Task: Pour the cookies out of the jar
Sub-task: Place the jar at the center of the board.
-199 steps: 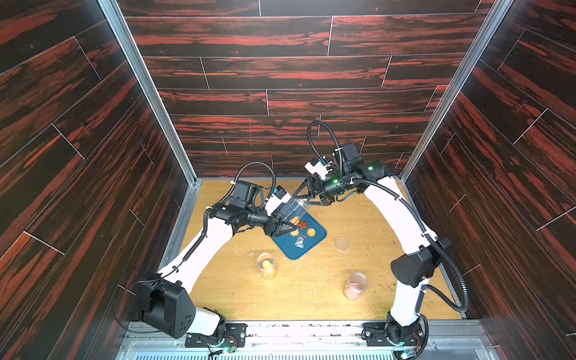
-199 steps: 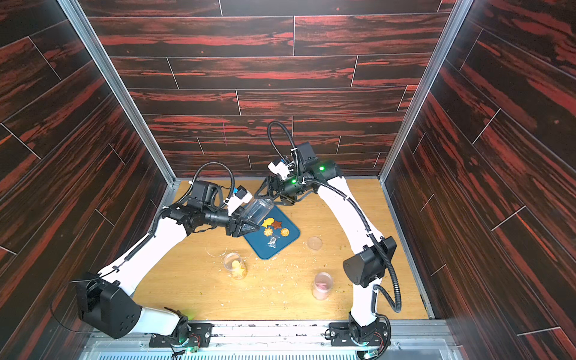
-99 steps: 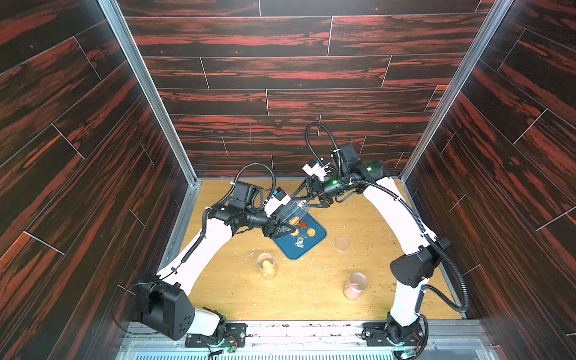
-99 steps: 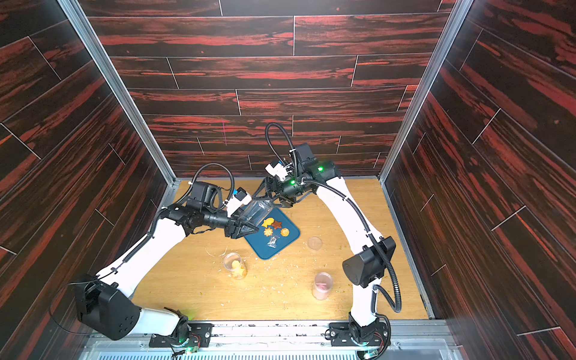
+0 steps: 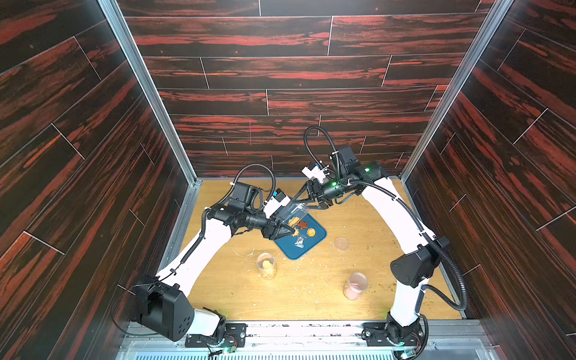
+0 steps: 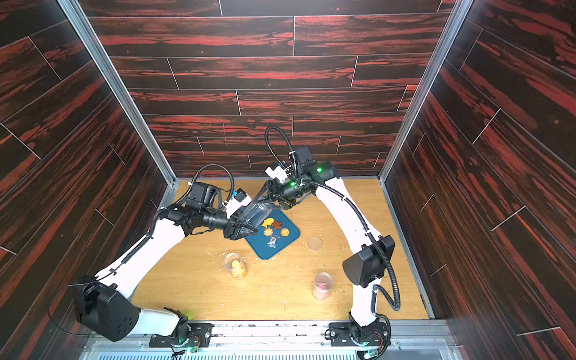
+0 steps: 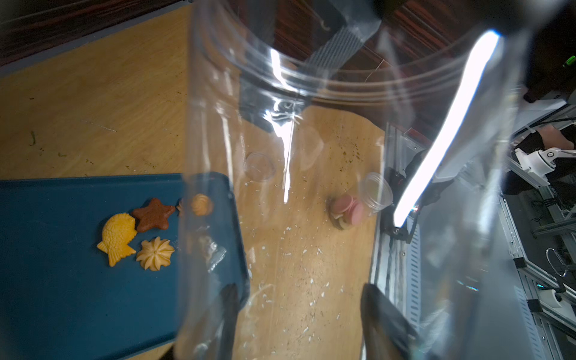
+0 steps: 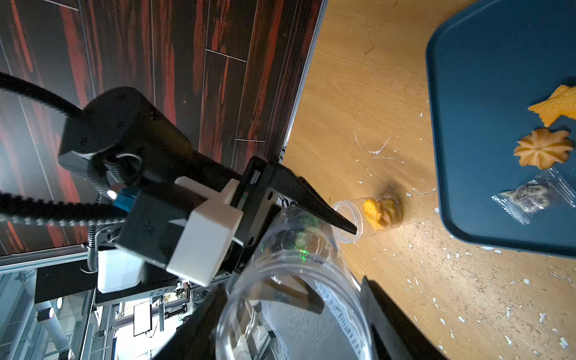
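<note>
1. Clamping the clear jar [image 5: 293, 212] near its base with the left gripper [image 5: 286, 223], jaws fairly wide against its sides.
2. Holding that jar off the table [image 5: 237, 290], above one edge of the blue tray [image 5: 290, 251], mouth pointing at the right gripper [image 5: 304, 202].
3. Flanking the jar's mouth with the right gripper's fingers [image 8: 389, 314], one on each side of the rim, jaws standing fairly wide. Not showing whether pressing on the plastic or only sitting beside it, so cannot tell about a grip.
4. Seeing straight through the jar's wall to the table and tray in the left wrist view.
5. Finding the cookies [image 5: 311, 232] on the tray, outside the jar: a yellow fish [image 7: 117, 237], a brown star [image 7: 153, 215], a pale swirl [image 7: 155, 253] and an orange swirl [image 7: 202, 204], bunched close, fish and star touching.
6. Finding a small crinkled packet [image 8: 534, 196] just beside the pale swirl, also on the tray.
7. Spotting, on the table nearer the arm bases, an open jar of yellow biscuits [image 5: 266, 265], an open jar of pink rounds [image 5: 355, 285] and a clear round lid [image 5: 342, 243], all apart from the tray, with pale crumbs [image 5: 311, 271] scattered round them.
</note>
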### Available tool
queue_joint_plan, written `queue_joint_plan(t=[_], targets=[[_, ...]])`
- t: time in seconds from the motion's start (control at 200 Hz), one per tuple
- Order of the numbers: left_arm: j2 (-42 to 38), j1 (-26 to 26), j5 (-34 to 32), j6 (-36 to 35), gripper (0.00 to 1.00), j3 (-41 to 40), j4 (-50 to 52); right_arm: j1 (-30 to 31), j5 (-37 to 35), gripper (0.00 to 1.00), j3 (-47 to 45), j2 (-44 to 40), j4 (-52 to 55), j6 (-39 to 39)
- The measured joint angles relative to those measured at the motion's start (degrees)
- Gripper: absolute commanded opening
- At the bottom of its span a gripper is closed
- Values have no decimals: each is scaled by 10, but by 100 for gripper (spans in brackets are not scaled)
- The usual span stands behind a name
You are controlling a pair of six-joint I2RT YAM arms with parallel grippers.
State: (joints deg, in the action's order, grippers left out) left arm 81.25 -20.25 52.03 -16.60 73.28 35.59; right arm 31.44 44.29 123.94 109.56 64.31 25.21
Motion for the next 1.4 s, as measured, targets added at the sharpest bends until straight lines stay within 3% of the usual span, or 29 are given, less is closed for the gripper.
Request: queue_joint_plan(t=[0.26, 0.361, 0.751, 1.257, 1.373, 1.403], targets=[[0, 0, -4, 0, 64, 0, 0, -1, 1, 64, -2, 0, -1, -3], [0, 0, -5, -1, 63, 0, 1, -1, 3, 71, -2, 0, -1, -4], [0, -1, -13, -5, 62, 0, 12, -1, 37, 76, -35, -1, 1, -19], [0, -2, -20, -5, 64, 0, 13, 1, 50, 67, -48, -1, -3, -22], [0, -2, -22, -6, 69, 0, 13, 1, 49, 67, -50, -2, -7, -22], [0, -2, -22, -6, 97, 0, 13, 0, 49, 67, -52, -3, -9, -22]])
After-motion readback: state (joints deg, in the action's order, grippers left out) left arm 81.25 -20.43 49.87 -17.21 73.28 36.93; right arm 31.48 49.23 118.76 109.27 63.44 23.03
